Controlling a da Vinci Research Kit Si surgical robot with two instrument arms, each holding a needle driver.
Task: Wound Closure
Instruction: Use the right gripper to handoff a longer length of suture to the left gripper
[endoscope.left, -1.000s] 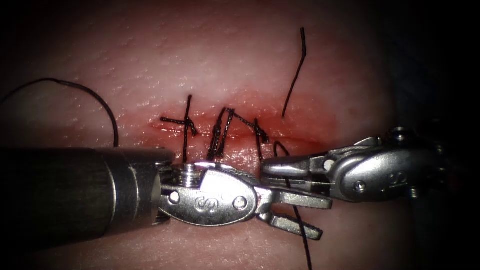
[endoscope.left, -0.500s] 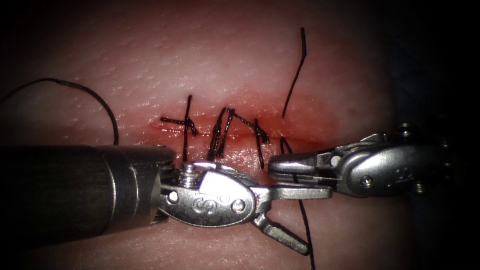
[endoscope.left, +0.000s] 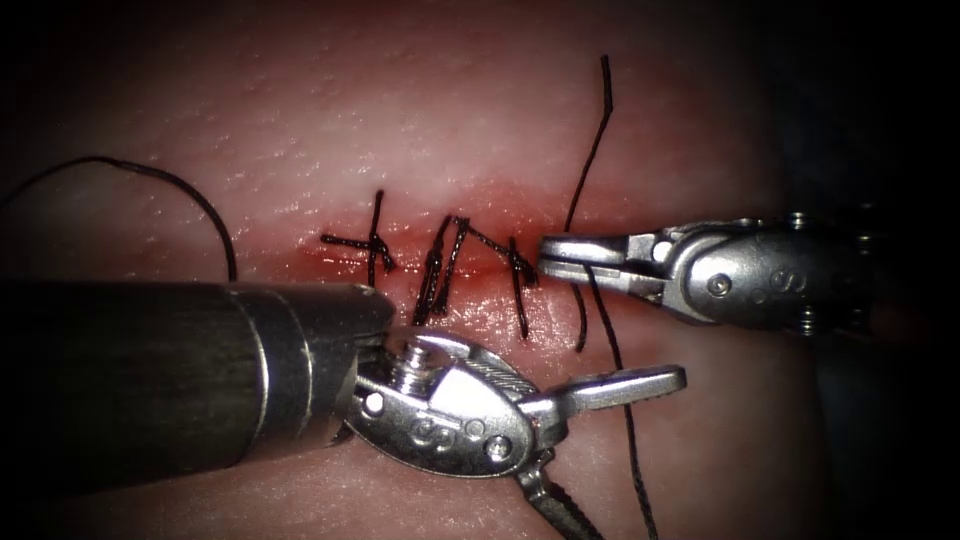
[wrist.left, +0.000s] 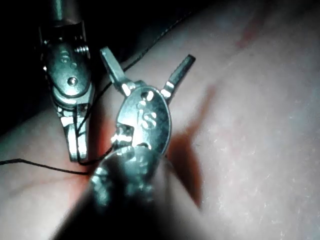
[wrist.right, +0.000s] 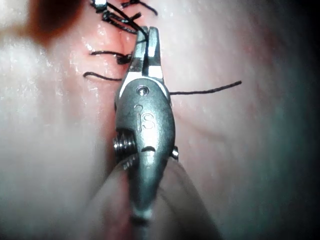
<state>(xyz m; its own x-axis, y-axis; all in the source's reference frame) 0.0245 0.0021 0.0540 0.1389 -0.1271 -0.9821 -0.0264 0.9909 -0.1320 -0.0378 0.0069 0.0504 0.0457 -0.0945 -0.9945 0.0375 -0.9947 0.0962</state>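
Endoscope view: tissue (endoscope.left: 420, 120) spreads wide and bare above the cut (endoscope.left: 450, 268), which carries three stitches (endoscope.left: 445, 262). Left tool (endoscope.left: 610, 440), below the cut, has its jaws spread wide and empty. Right tool (endoscope.left: 565, 258), at the cut's right end, grips the thread (endoscope.left: 620, 380). Needle on the tissue at the left, partly hidden by the left tool.

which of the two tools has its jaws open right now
The left tool, coming in from the endoscope view's left: its jaws are spread wide and hold nothing. The right tool has its jaws shut on the thread at the cut's right end.
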